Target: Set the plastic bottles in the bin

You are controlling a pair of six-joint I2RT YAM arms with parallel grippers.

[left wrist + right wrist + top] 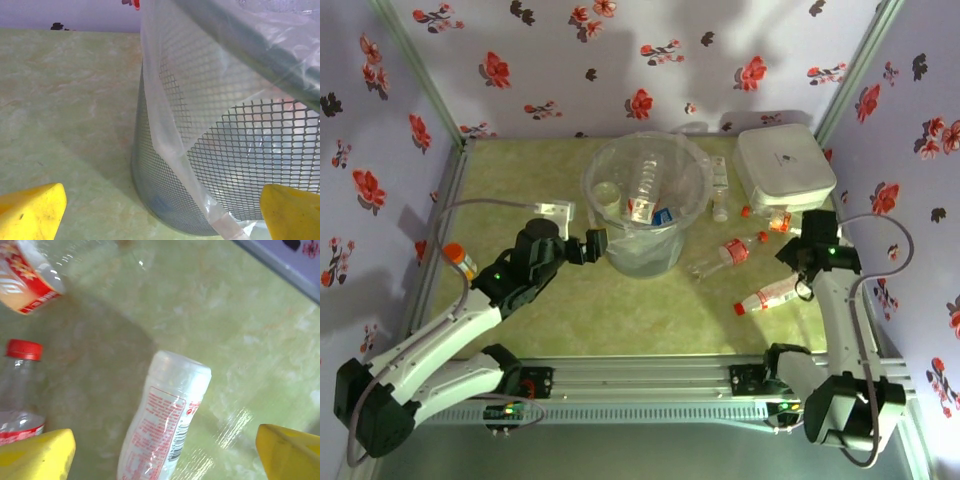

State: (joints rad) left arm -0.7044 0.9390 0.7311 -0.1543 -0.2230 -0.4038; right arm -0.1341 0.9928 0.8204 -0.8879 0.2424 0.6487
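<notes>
right hand (162,452) wide, empty, hovering | small whitish plastic bottle with red-printed label (167,425) lying on the desk (260,340) at 4 o'clock from the round bag-lined bin (642,255) | we judge it light, slick, crushable: pinch gently mid-label | left hand (161,214) wide, empty

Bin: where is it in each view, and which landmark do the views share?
Top external: the bin stands mid-table, beside the left gripper.
Left wrist: its mesh wall rises right of centre.
Right wrist: a white bottle lying on the green tabletop.
Shared landmark: the green tabletop.
</notes>
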